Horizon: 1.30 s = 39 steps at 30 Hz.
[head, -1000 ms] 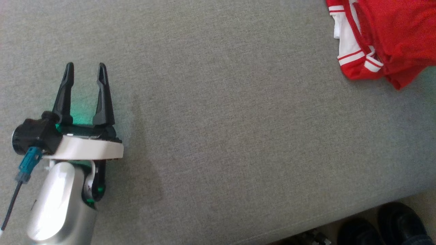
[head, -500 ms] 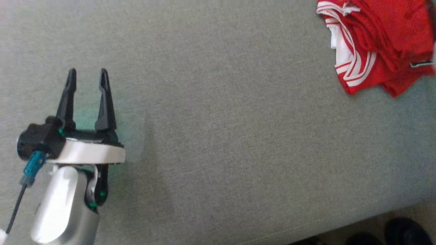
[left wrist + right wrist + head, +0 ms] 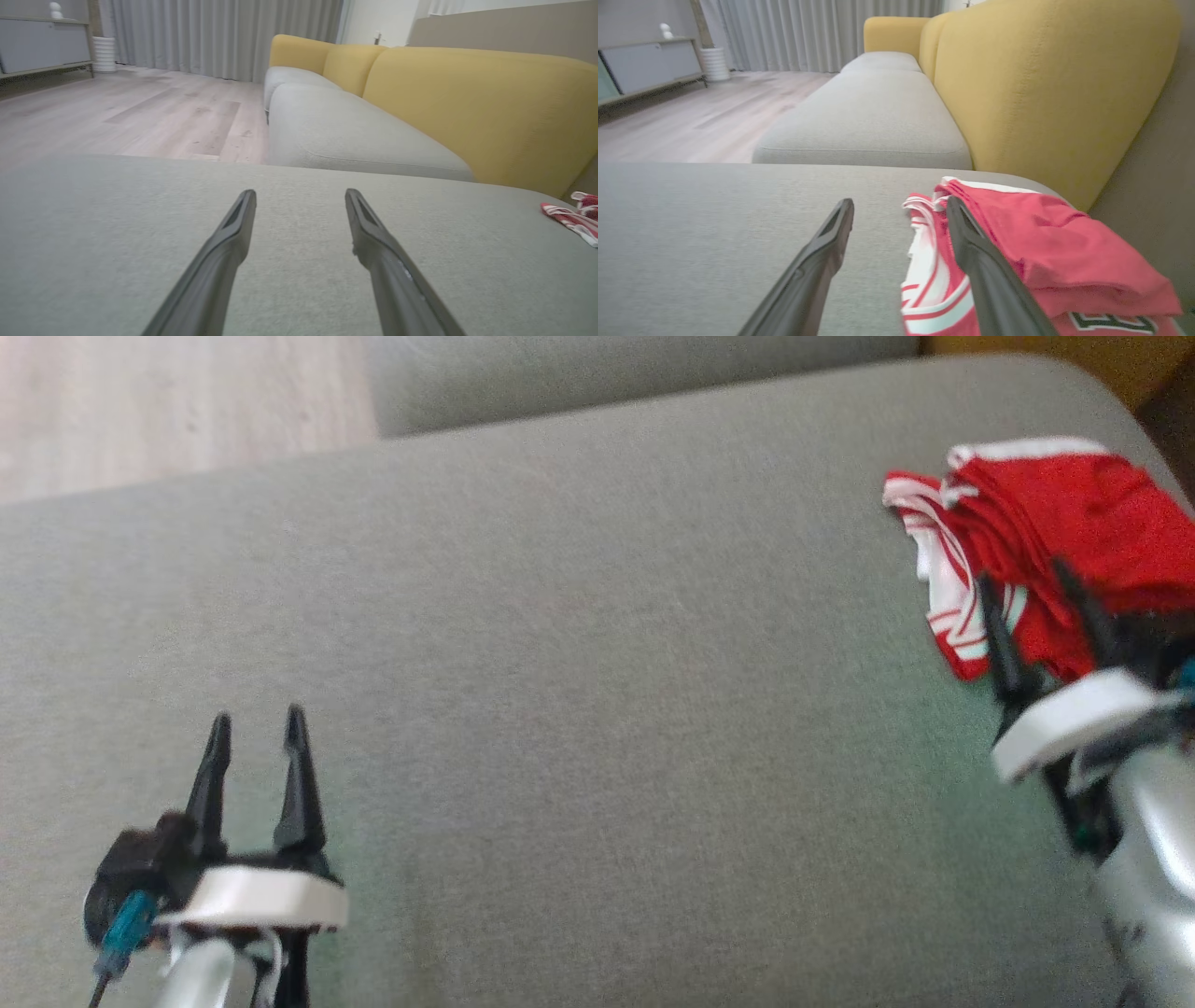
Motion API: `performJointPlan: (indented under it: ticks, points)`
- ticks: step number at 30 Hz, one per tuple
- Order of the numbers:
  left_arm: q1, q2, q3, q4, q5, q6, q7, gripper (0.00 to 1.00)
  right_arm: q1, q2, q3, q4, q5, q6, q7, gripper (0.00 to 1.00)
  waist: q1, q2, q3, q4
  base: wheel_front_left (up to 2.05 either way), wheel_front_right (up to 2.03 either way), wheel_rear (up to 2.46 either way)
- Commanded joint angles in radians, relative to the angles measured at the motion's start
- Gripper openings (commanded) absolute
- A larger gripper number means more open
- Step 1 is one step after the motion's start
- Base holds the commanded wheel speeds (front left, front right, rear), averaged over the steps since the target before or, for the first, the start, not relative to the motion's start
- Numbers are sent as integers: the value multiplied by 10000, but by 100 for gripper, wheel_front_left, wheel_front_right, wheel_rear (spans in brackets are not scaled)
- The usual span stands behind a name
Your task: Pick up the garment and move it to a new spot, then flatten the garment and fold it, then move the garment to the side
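The garment (image 3: 1074, 513) is soft red cloth, the cushion (image 3: 597, 663) matt woven fabric, the floor (image 3: 168, 401) pale wood.

Home living room, yellow-backed sofa (image 3: 467, 102), grey curtains (image 3: 210, 32), wood floor (image 3: 140, 116), sideboard (image 3: 42, 46)

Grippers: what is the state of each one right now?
Left gripper: open, empty.
Right gripper: open, empty, at the edge of the red garment.

The right end effector (image 3: 1020, 573) is blurred in the head view, its fingers (image 3: 1001, 644) covering the near edge of the garment (image 3: 1064, 504), while the left wrist view's right edge cuts that garment to a striped corner and its black lettering (image 3: 1106, 322) runs off the right wrist view's bottom.
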Motion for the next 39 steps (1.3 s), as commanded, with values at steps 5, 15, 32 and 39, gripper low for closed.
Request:
performJointPlan:
  ticks: [5,15,32,39]
  points:
    - [384,201,626,-32,-149,147,-150,100,1357,705,-769,-1470,-924,67,-187,100,3,0,-1069,692,0,0,0]
    - [939,169,707,142,-330,155,-170,100,2622,1542,-1560,-2942,-1821,67,507,100,3,0,-1411,1000,0,0,0]
    - [915,201,612,83,-490,138,-94,100,3250,1930,-1746,-3737,-2125,67,1226,100,3,0,-1448,987,0,0,0]
    - [1319,15,196,451,-532,71,19,0,3441,2029,-1856,-3324,-2068,-2,1277,0,3,0,-1433,918,0,0,0]
